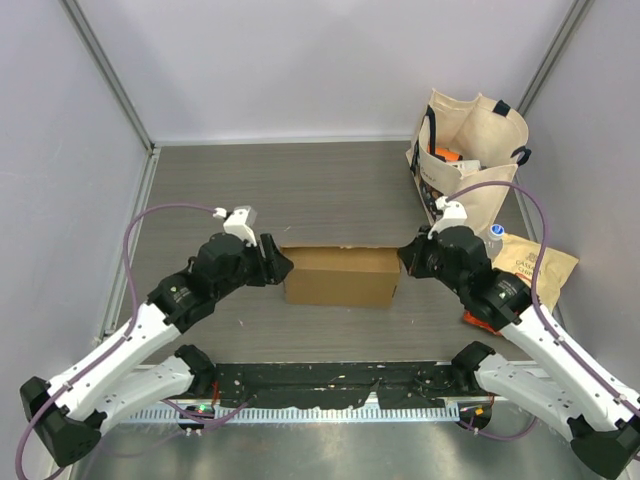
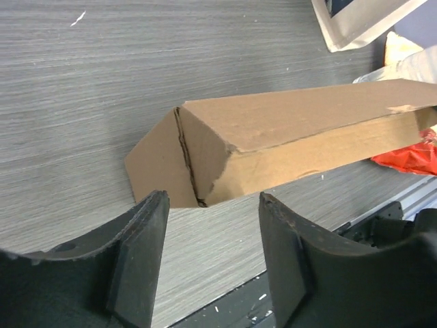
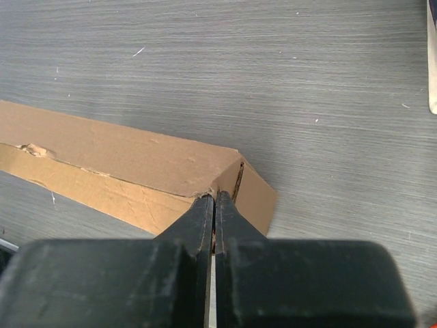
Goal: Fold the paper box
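The paper box (image 1: 340,275) is a plain brown carton lying flat in the middle of the table, its long side across the view. My left gripper (image 1: 280,265) is open and empty just off the box's left end. In the left wrist view its gripper (image 2: 213,198) faces that end (image 2: 287,130), where an end flap angles outward. My right gripper (image 1: 405,258) is shut, with its tips against the box's right end. In the right wrist view the closed gripper (image 3: 215,197) touches the near top corner of the box (image 3: 123,157), beside an angled end flap.
A cream tote bag (image 1: 470,145) stands at the back right. A tan snack bag (image 1: 535,265) and a red-orange packet (image 1: 480,320) lie beside the right arm. A black rail (image 1: 330,380) runs along the near edge. Grey walls close in left and right.
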Robot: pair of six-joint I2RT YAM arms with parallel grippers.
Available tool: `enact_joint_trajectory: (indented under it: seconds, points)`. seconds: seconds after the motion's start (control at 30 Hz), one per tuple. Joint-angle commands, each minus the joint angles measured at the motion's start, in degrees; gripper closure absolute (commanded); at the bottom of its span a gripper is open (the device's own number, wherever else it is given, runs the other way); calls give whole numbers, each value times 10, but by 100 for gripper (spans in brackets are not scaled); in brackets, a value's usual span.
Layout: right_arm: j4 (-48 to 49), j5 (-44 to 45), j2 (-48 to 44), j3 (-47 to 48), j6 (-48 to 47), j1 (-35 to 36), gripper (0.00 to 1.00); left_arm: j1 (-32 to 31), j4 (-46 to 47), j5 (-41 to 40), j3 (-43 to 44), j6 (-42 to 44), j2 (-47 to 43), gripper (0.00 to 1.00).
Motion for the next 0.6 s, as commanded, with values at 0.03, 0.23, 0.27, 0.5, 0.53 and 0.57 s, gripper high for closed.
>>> enact_joint_trajectory:
  seconds: [0.03, 0.23, 0.27, 0.5, 0.53, 0.57]
  points:
    - [26, -5, 18, 0, -39, 2, 99, -1, -74, -6, 93, 33, -28, 38]
    - [85, -27, 41, -3, -68, 1, 99, 9, -83, 3, 197, 69, -5, 32]
    - [94, -29, 46, -1, -73, 2, 99, 13, -71, 12, 205, 72, 12, 32]
    - [118, -32, 60, 3, -99, 2, 99, 21, 63, 229, 275, 50, 199, 58]
    - [121, -34, 57, 2, -101, 2, 98, 20, 92, 236, 272, 41, 216, 61]
    - [129, -37, 56, 1, -104, 1, 99, 18, 109, 239, 266, 36, 228, 64]
